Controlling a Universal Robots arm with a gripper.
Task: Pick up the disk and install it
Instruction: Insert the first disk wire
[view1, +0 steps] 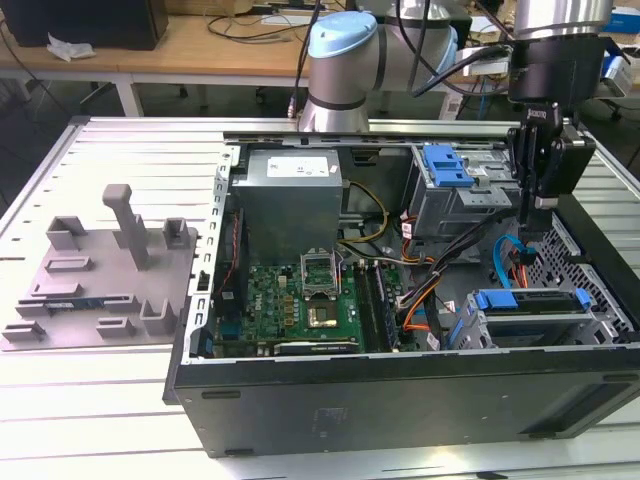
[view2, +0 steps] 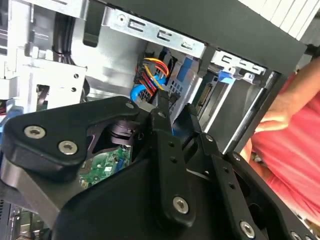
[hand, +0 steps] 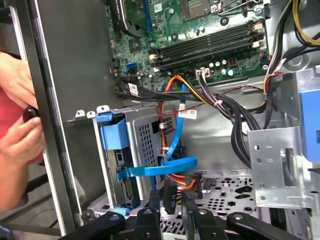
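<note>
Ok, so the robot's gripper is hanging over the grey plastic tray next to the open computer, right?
No. In the exterior view the gripper hangs over the open computer itself, not the grey plastic tray, which lies beside it.

In the exterior view the arm (view1: 342, 60) rose at about twelve o'clock, its bulky joint capped in pale blue over a silver-grey base. The wrist (view1: 558, 50), silver above and black below, entered at about one o'clock and hung down. Under it the black gripper (view1: 530, 225) pointed downward at a slant at about two o'clock, its body squared.
</note>
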